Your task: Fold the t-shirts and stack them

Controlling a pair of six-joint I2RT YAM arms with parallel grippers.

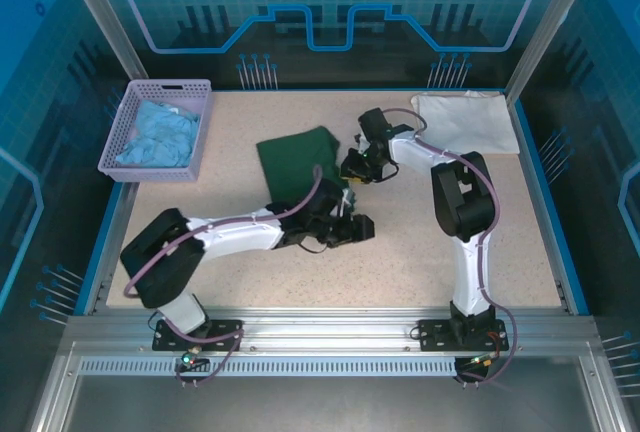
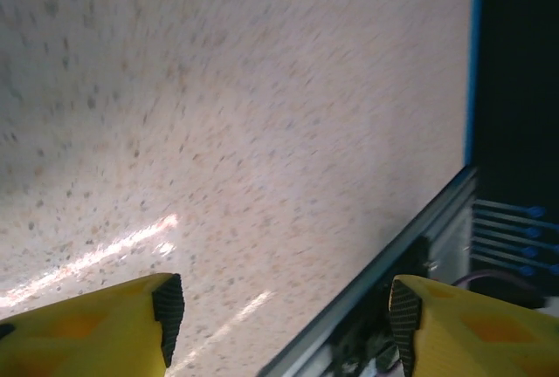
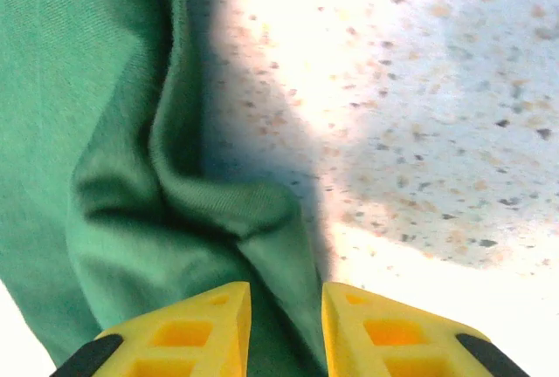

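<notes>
**Two grippers at the right edge of a part-folded green shirt**

The speckled table (image 1: 400, 262) carries all the items. The green shirt (image 1: 295, 162) lies at its centre as an uneven, part-folded dark patch. Its right edge is drawn up into soft ridges towards the right gripper. The white shirt (image 1: 465, 122) lies flat as a neat rectangle in the far right corner, well apart from the green one. A lilac basket (image 1: 165, 87) stands in the far left corner and holds crumpled blue cloth (image 1: 155, 137).

The right gripper (image 3: 286, 311) sits at the green shirt's right edge. In the right wrist view its yellow fingers (image 3: 183, 333) are nearly together, and a loose fold of green cloth lies beneath the narrow gap between them. Loose creases run over the cloth, with bare table to the right.

The left gripper (image 2: 284, 311) is just on the near side of the shirt's lower right corner. Its fingers (image 2: 87, 333) are spread wide, their black pads facing each other with nothing between them. The left wrist view shows bare table and its metal edge rail beyond them.
</notes>
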